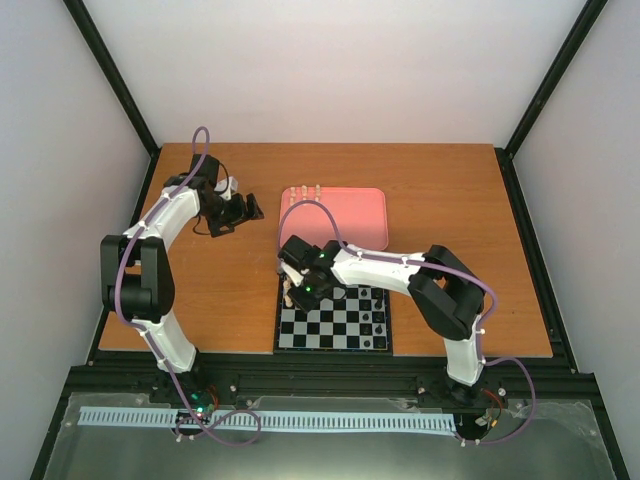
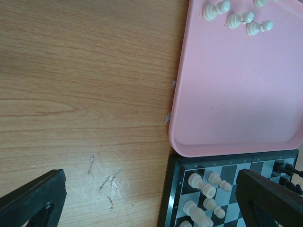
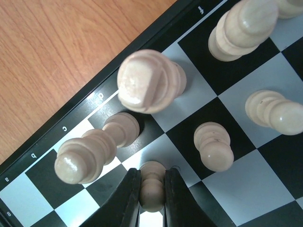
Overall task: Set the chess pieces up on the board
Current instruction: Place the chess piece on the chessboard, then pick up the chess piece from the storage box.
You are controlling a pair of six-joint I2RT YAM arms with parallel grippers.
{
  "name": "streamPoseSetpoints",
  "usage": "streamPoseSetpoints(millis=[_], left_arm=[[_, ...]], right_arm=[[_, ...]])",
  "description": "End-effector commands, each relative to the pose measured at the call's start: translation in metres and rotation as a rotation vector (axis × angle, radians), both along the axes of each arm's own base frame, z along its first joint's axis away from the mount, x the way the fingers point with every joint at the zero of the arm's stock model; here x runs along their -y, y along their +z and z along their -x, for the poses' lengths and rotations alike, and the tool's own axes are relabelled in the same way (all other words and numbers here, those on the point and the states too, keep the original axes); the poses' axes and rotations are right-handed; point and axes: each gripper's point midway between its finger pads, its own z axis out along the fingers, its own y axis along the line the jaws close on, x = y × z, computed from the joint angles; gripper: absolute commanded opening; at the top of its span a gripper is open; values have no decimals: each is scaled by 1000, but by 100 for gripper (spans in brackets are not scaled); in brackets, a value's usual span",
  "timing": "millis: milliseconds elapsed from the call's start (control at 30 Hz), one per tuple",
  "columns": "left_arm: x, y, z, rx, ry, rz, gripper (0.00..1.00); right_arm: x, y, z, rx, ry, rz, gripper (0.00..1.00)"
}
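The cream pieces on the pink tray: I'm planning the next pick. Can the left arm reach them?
Probably yes. The left gripper hangs open over bare table beside the tray, with nothing between it and those pieces; the right arm is over the board.

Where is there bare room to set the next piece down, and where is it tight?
Free: most of the pink tray, from the chess pieces at its far edge to the board; the board's middle squares, between cream and black pieces; bare table left of both. Crowded: the board's left edge, where the right jaws pinch a pawn among close neighbours.
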Motion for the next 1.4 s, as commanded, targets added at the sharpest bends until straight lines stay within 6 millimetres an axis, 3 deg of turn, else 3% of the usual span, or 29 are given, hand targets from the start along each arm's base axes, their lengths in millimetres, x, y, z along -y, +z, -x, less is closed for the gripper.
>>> streamPoseSetpoints(millis=[0, 200, 333, 600, 700, 800, 967, 1100, 1233, 1367], left_arm=[[-1, 9, -4, 34, 0, 7, 100], [-1, 9, -3, 35, 1, 6, 100], [-2, 10, -2, 37, 1, 6, 100], [-2, 12, -3, 43, 2, 7, 100], [-2, 13, -3, 46, 1, 8, 100], [-2, 14, -3, 49, 0, 6, 100], [-3, 13, -3, 46, 1, 1, 100], [-2, 13, -4, 43, 0, 2, 100], [-2, 11, -4, 37, -2, -1, 100], [-2, 8, -4, 28, -3, -1, 100]], right_arm=[[-5, 1, 3, 4, 29, 6, 12], [-1, 5, 2, 17, 23, 13, 19], [3, 19, 2, 32, 23, 7, 25], [13, 92, 3, 119, 13, -87, 53], [18, 121, -13, 185, -25, -119, 60], [30, 133, -58, 213, -119, -134, 66], [46, 133, -176, 277, -331, -151, 69], [55, 112, -266, 319, -480, -145, 68], [49, 87, -322, 296, -543, -185, 61], [41, 68, -341, 294, -551, -219, 60]])
